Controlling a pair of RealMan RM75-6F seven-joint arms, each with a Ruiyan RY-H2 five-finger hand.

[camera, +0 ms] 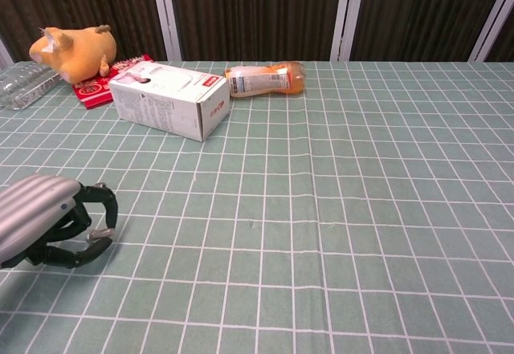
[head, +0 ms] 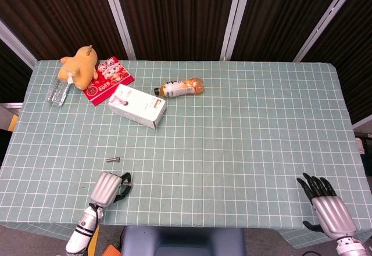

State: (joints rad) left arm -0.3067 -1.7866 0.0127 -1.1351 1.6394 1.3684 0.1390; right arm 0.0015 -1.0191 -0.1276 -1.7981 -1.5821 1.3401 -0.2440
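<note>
Lower left of the frame: the left hand (head: 108,187), fingers curled on a second small bolt, hovers just below the small grey metal bolt (head: 113,159) lying on the checked green tabletop (head: 244,128); a clumsy reach could roll it away. The right hand (head: 325,206) hovers spread, lower right.

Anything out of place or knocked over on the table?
Yes: the orange drink bottle lies on its side behind the white box, and a clear plastic bottle lies flat by the plush toy. A small bolt sits loose ahead of the left hand. No spill visible.
</note>
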